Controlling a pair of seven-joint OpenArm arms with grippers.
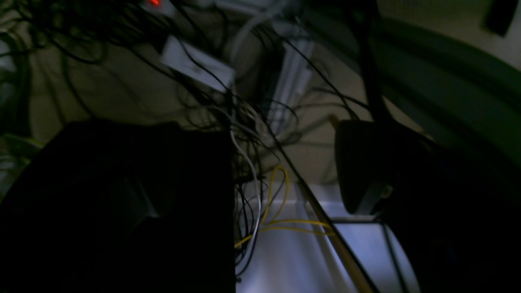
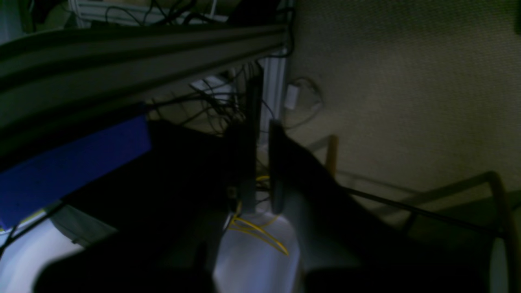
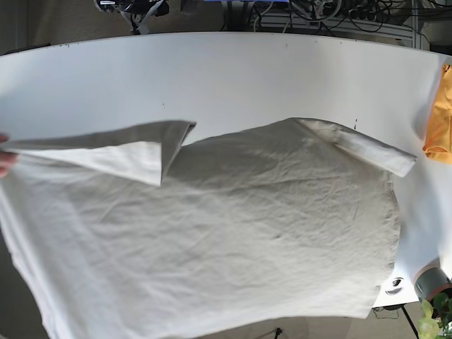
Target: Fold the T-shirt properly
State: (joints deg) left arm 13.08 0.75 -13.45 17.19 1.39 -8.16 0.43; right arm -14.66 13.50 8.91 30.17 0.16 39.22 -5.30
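Only base view shows table (image 3: 233, 70) and T-shirt (image 3: 233, 226); wrist views, cables (image 1: 244, 122).

The scene is being viewed from above in the base view, looking straight down on the white table (image 3: 233, 70) from fairly near. Both wrist views are being aimed downward past the table's edge, toward the dim carpeted floor (image 2: 407, 81) and a tangle of cables (image 1: 228, 106). Yellow wires (image 1: 281, 219) (image 2: 256, 232) are being shown in both wrist views.
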